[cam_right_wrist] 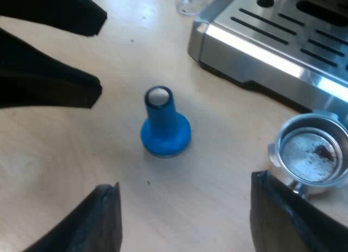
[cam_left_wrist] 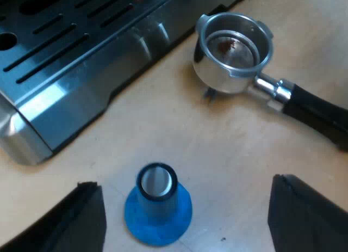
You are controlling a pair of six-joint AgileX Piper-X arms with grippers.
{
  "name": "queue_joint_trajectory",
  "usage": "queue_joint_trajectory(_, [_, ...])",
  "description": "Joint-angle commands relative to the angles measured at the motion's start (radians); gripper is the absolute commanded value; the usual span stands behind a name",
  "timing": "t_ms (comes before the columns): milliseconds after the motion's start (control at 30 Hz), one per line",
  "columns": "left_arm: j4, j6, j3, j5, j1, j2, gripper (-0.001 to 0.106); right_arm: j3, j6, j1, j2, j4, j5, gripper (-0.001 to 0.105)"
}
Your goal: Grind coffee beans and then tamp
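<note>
Two grippers, both spread wide, nothing held in either.

Left gripper (cam_left_wrist: 185, 189): fingers (cam_left_wrist: 81, 222) released and well apart. The blue tamper (cam_left_wrist: 157, 206) stands upright on its wide base on the pale wooden table (cam_left_wrist: 217, 143), in the gap between these fingers and touching neither. Its metal-capped stem points up at the camera.

Right gripper (cam_right_wrist: 185, 186): jaws likewise open, hovering over the table. From this wrist the tamper stands just ahead of the fingertips, apart from both.

Metal holder (cam_left_wrist: 232, 50): loose on the table, basket mouth up, a few brown specks on the basket floor. Its dark handle (cam_left_wrist: 315, 108) runs away from the espresso machine (cam_left_wrist: 81, 61). The basket sits just beside the front edge of the machine's slotted drip tray and close to one right finger, beyond the tamper as seen from the left wrist.

Measuring glass (cam_right_wrist: 191, 1): base visible at the machine's corner, well apart from the tamper.
</note>
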Motion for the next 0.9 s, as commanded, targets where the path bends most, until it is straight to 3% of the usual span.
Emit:
queue_joint_trajectory(33, [-0.051, 0.004, 0.002, 0.001, -0.007, 0.034, 0.064, 0.022, -0.015, -0.008, 0.0, -0.008, -0.009, 0.054])
queue_joint_trajectory(433, [-0.256, 0.0, 0.072, 0.001, -0.007, 0.159, 0.063, 0.067, -0.01, -0.008, 0.0, -0.074, -0.016, 0.054])
queue_joint_trajectory(900, [-0.374, -0.003, 0.085, 0.003, -0.007, 0.309, 0.063, 0.067, -0.01, -0.008, 0.0, -0.075, -0.016, 0.054])
